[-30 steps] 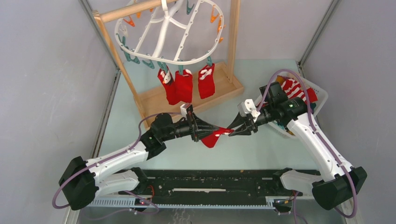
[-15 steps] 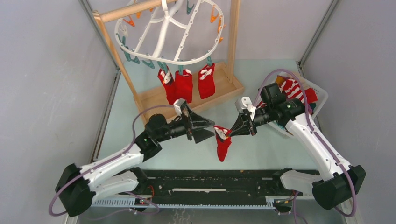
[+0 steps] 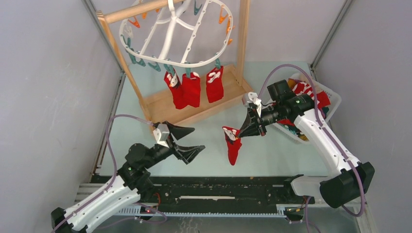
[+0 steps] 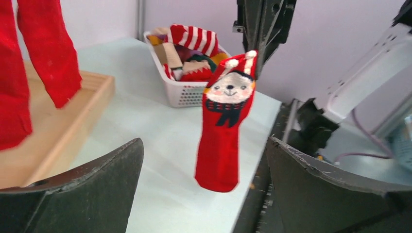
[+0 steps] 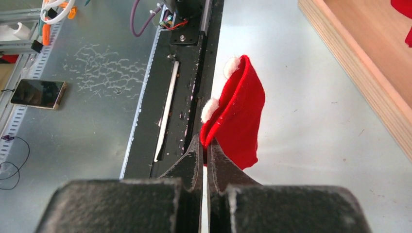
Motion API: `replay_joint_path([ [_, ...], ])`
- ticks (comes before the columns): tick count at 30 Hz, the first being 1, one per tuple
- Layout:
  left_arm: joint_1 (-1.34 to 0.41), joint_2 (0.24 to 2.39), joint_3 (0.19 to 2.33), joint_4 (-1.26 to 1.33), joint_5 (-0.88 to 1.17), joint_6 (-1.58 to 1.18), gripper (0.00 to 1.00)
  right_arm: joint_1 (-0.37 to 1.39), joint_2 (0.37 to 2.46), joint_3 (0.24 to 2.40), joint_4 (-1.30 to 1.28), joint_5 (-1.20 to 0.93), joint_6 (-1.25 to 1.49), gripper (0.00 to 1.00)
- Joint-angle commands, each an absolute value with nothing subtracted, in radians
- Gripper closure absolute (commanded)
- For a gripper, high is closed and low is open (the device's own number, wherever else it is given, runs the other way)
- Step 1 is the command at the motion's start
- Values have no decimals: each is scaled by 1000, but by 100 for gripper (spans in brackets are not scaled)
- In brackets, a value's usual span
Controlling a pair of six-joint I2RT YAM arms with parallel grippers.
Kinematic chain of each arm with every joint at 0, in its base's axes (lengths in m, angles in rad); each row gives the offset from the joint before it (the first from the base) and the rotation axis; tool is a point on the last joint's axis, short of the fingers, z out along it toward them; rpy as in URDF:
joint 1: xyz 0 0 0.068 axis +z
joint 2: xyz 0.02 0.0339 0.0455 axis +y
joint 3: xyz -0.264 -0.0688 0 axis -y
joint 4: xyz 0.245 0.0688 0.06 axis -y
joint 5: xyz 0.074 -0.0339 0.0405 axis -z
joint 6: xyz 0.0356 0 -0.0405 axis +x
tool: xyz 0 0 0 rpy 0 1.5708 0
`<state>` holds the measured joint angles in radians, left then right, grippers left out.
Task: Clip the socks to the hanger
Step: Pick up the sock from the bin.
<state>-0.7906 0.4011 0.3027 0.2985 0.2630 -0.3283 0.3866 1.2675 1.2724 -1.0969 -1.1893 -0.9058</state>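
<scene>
A red sock (image 3: 232,145) with a bear face (image 4: 227,89) hangs by its cuff above the table. My right gripper (image 3: 239,133) is shut on that cuff (image 5: 210,143). My left gripper (image 3: 193,139) stands wide open to the sock's left, apart from it, with nothing between its fingers (image 4: 97,184). The white hanger (image 3: 175,36) hangs on the wooden stand at the back. Three red socks (image 3: 192,90) are clipped along its near rim. Teal and orange pegs (image 3: 137,59) dangle round it.
A white basket (image 3: 333,101) at the right holds more socks, a red-and-white striped one (image 4: 192,38) on top. The wooden stand's tray base (image 3: 163,104) lies under the hanger. A black rail (image 3: 218,187) runs along the near table edge.
My left gripper let go of the red sock, opened wide and pulled back left toward its base. The right gripper closed on the cuff; the sock now hangs straight down.
</scene>
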Motion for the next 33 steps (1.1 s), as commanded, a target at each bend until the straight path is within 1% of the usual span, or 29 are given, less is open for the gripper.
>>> replay_joint_path([
  [1, -796, 511, 336, 492, 288, -93, 0, 391, 1278, 1351, -1171, -1233, -972, 100],
  [5, -826, 642, 393, 535, 364, -93, 0, 401, 1291, 1365, -1218, -1259, -1071, 100],
  [9, -852, 717, 412, 608, 418, -88, 1, 411, 1302, 1369, -1209, -1261, -1082, 100],
  [15, -861, 805, 456, 649, 432, -95, 4, 433, 1314, 1384, -1241, -1249, -1123, 100],
  [23, -865, 926, 521, 701, 467, -119, 13, 476, 1345, 1417, -1291, -1242, -1191, 100],
  [26, -866, 952, 531, 733, 499, -145, 21, 480, 1352, 1422, -1293, -1241, -1199, 100],
  [30, -868, 977, 541, 749, 542, -177, 36, 481, 1357, 1422, -1290, -1242, -1198, 100],
  [31, -867, 983, 539, 762, 552, -188, 40, 480, 1358, 1422, -1290, -1243, -1198, 100],
  [33, -866, 991, 538, 785, 563, -204, 56, 480, 1359, 1422, -1289, -1240, -1197, 100],
])
